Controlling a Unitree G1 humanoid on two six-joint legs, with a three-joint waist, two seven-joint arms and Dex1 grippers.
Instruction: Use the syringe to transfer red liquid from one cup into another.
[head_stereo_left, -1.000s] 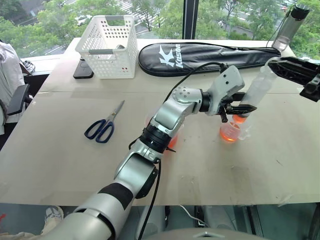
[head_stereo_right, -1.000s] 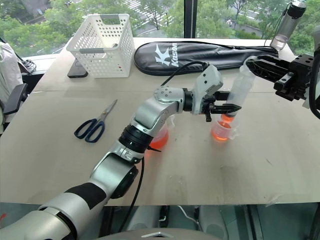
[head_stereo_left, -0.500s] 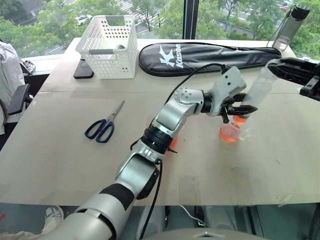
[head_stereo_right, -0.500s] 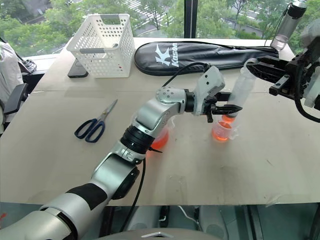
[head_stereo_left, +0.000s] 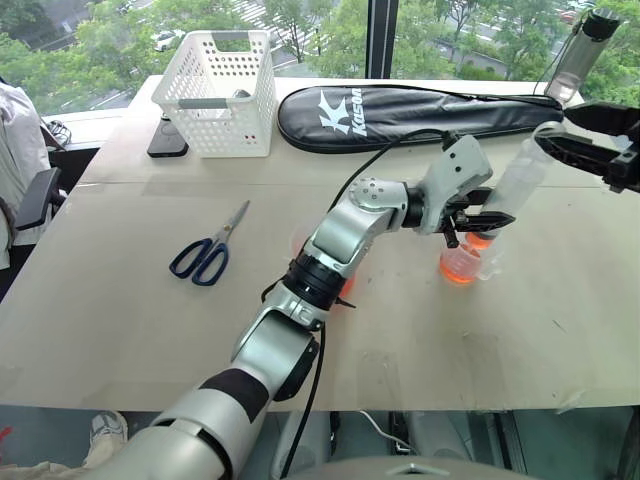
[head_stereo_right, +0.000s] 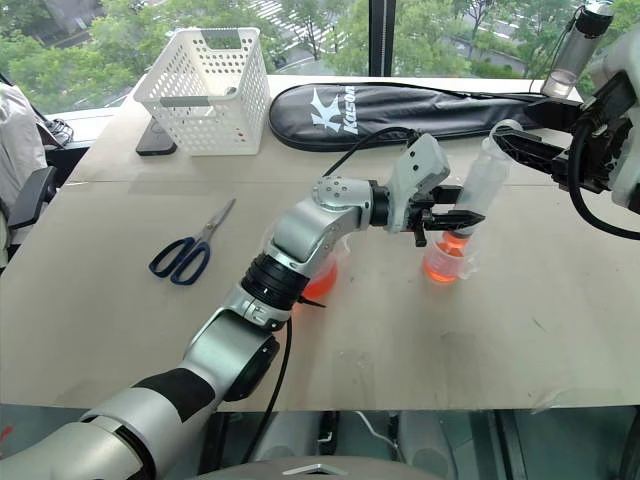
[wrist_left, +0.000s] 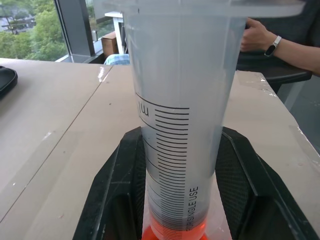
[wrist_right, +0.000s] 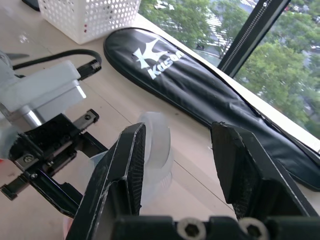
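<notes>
The left pincer (head_stereo_right: 447, 217) reaches across the table (head_stereo_left: 120, 300) and is clamped on the lower barrel of the syringe (head_stereo_right: 480, 185); in the left wrist view its two black fingers (wrist_left: 117, 195) press against both sides of the graduated barrel (wrist_left: 177, 130), with orange-red showing at the barrel's foot. The syringe stands tilted, its tip down in the smaller handled cup (head_stereo_right: 443, 262), which sits directly below that pincer and holds red liquid (head_stereo_right: 440, 268). The larger beaker (head_stereo_right: 318, 278) lies back along the left forearm, mostly hidden behind it, only an orange-red glow showing. The right pincer (head_stereo_right: 530, 135) is at the syringe's upper end; a second ago it was closed on the plunger top, and now its fingers have parted and stand open, the upper one lifted clear. The right wrist view shows this plainly: its two fingers (wrist_right: 125, 170) are spread, the translucent top of the syringe (wrist_right: 157, 145) lying against one finger and apart from the other, with the left pincer below and beyond. The syringe and cup sit as they did before. Farther out from the left pincer lie the black racket bag (head_stereo_left: 400, 108), the white basket (head_stereo_left: 215, 95) and the blue-handled scissors (head_stereo_left: 205, 250). The left wrist view alone shows a person's hand (wrist_left: 257, 35) with a wristband resting at the table's far edge.
</notes>
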